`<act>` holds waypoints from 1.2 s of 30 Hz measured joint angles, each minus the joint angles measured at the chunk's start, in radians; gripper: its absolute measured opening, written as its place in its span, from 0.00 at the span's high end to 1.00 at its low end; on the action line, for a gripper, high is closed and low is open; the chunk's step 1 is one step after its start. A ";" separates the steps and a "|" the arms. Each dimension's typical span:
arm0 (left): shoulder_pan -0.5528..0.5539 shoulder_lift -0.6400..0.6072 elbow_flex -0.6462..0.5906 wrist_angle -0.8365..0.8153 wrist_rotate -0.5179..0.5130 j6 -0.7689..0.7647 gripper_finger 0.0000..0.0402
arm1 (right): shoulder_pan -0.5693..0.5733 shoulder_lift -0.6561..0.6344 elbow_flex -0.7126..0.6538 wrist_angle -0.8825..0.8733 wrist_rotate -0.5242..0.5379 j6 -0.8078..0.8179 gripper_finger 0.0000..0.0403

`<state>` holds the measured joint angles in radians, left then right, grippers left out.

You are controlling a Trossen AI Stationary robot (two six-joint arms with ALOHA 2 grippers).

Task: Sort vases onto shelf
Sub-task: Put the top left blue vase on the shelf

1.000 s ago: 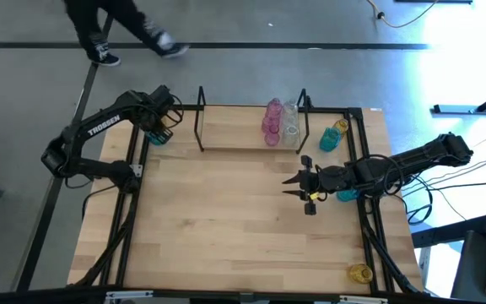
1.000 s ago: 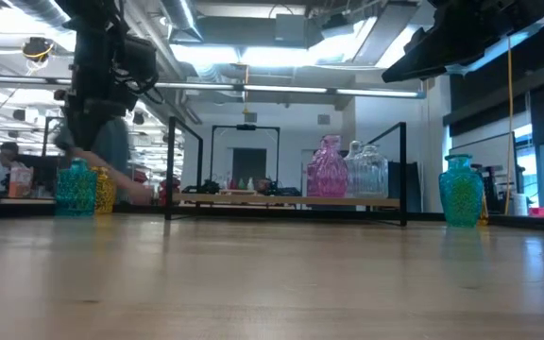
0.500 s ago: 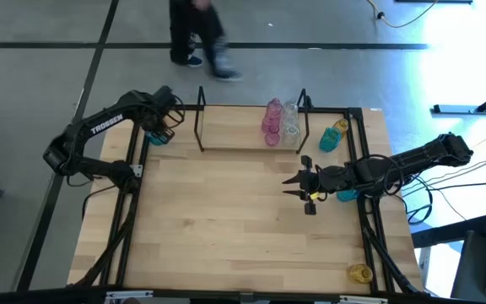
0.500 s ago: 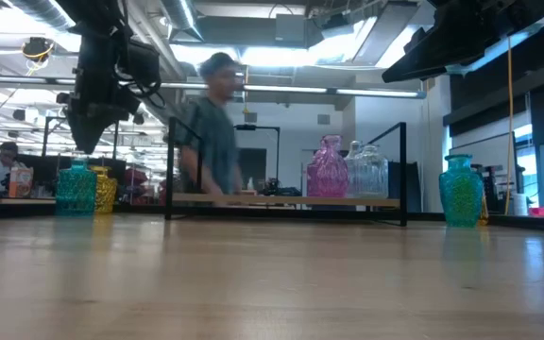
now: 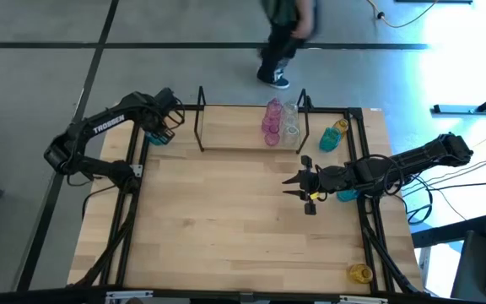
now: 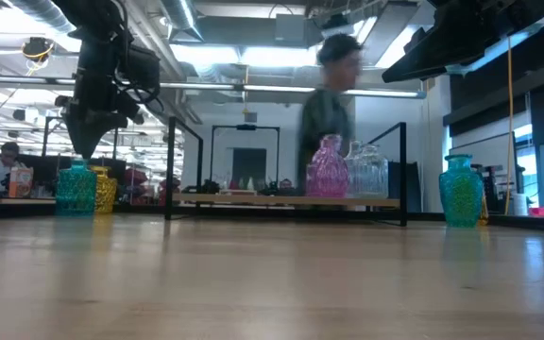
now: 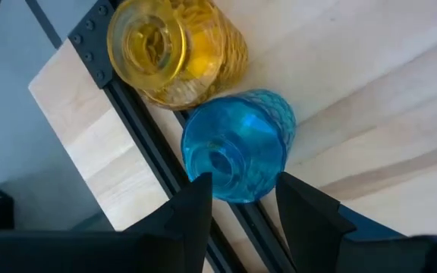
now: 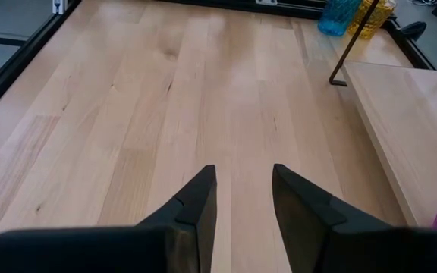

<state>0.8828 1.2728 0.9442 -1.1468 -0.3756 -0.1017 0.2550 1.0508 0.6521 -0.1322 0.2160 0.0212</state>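
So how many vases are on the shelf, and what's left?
Done: two pink glass vases and two clear ones stand on the light-wood shelf. In hand: left gripper, open, poised over a teal vase. Left: that one, its yellow neighbour, others off-shelf.

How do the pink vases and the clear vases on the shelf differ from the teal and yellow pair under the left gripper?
The pink vases and clear vases stand on the shelf; the teal vase and yellow vase stand off it, at the table's far left corner. The left gripper, fingers open, hovers over the teal one; no gripper is near the shelf vases. All six are upright, in side-by-side pairs.
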 joint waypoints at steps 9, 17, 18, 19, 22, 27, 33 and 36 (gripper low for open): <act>0.008 -0.003 -0.042 0.039 0.015 0.024 0.65 | 0.000 0.000 0.000 0.002 0.000 0.000 0.71; 0.003 0.005 -0.053 0.047 0.052 0.024 0.65 | 0.000 0.000 0.000 0.002 0.000 0.000 0.71; 0.007 0.005 -0.056 0.055 0.060 0.026 0.65 | 0.000 0.000 0.000 0.002 0.000 0.000 0.71; 0.012 0.005 -0.060 0.064 0.072 0.031 0.65 | 0.000 0.000 0.000 0.002 0.000 0.000 0.71; 0.028 0.002 -0.074 0.077 0.097 0.069 0.65 | 0.000 0.000 0.000 0.002 0.000 0.000 0.71; 0.030 0.002 -0.084 0.085 0.091 0.087 0.68 | 0.000 0.000 0.000 0.002 0.000 0.000 0.71; 0.022 0.002 -0.085 0.086 0.074 0.108 0.81 | 0.000 0.000 0.000 0.002 0.000 0.000 0.71; 0.012 0.002 -0.085 0.086 0.065 0.113 0.89 | 0.000 0.000 0.000 0.002 0.000 0.000 0.71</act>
<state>0.8946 1.2751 0.8597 -1.0606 -0.3106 0.0109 0.2550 1.0508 0.6525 -0.1303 0.2161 0.0212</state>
